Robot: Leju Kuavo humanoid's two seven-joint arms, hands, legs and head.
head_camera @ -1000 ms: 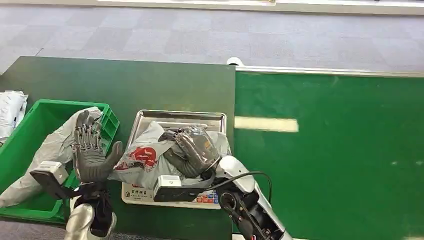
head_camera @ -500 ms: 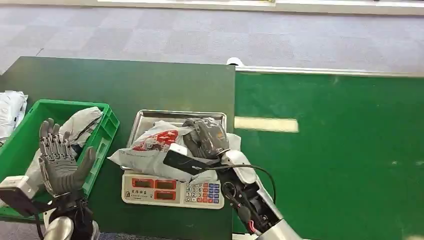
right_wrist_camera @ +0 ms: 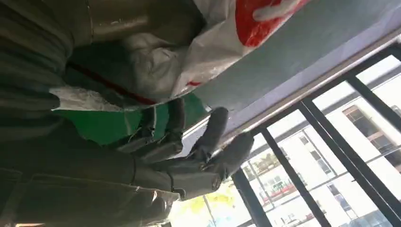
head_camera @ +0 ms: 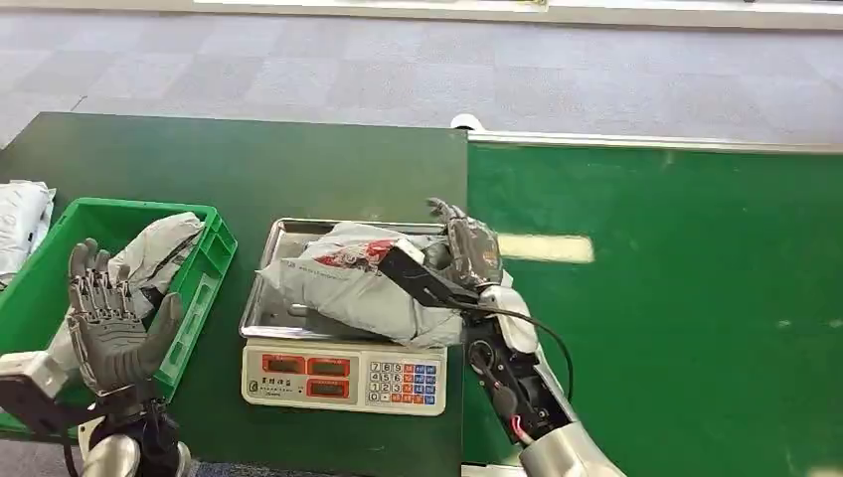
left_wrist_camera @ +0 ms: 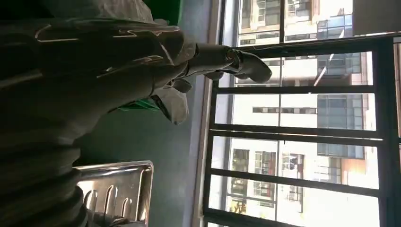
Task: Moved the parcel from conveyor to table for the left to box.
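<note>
The parcel (head_camera: 358, 278), a grey poly bag with red print, lies across the steel tray (head_camera: 288, 238) of the scale. My right hand (head_camera: 462, 248) is at the parcel's right end with its fingers spread and nothing in them. In the right wrist view the parcel (right_wrist_camera: 213, 42) is beside the open right hand (right_wrist_camera: 189, 161), apart from the fingers. My left hand (head_camera: 114, 323) is raised with palm up and fingers apart over the near side of the green crate (head_camera: 204, 283). It holds nothing.
The green crate holds another grey bag (head_camera: 159, 248). The scale's keypad and display (head_camera: 343, 378) face the table's near edge. The bright green conveyor belt (head_camera: 676, 298) runs along the right. A white bag (head_camera: 20, 224) lies at the far left.
My right hand has come off the top of the parcel and moved to its right end, fingers spread. The parcel now lies flatter on the tray. My left hand has moved left over the crate.
</note>
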